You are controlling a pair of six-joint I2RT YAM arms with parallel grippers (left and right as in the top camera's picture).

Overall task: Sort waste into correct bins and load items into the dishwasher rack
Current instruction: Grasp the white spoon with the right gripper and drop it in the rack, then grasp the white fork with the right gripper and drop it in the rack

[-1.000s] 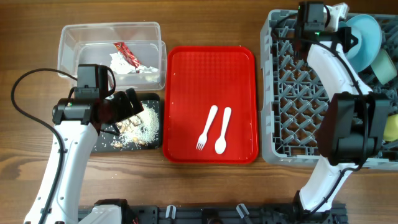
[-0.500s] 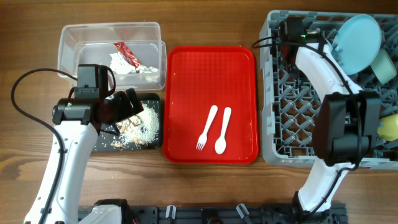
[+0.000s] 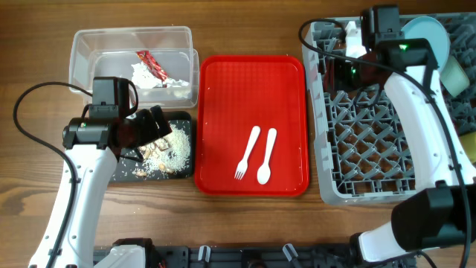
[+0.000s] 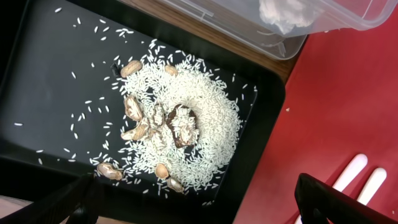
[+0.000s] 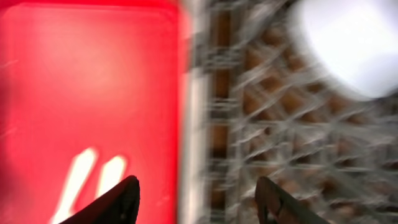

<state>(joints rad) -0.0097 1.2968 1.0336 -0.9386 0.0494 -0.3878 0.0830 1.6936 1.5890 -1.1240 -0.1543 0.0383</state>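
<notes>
Far-left corner: wrapper (image 3: pixel 151 65) and tissue (image 3: pixel 145 77) sat in clear tub (image 3: pixel 89 45). Scraps (image 4: pixel 180 124) were in black tray (image 4: pixel 37 74) under left gripper (image 4: pixel 193 186), spread and empty. Mid-table, fork (image 3: pixel 246 152) and spoon (image 3: pixel 267 155) lay unloaded on red tray (image 3: pixel 223 89). Right edge: right gripper (image 5: pixel 196 193), spread and empty, was over rack (image 3: pixel 349 179), plate (image 3: pixel 430 33) inside.

One fork (image 3: pixel 248 152), one spoon (image 3: pixel 268 152), one rack (image 3: pixel 357 141).

The red serving tray (image 3: pixel 223 112) is lying flat on the wooden table (image 3: pixel 245 30), at the middle of the overhead view, its long sides running front to back. Brown wood grain is showing around it.
</notes>
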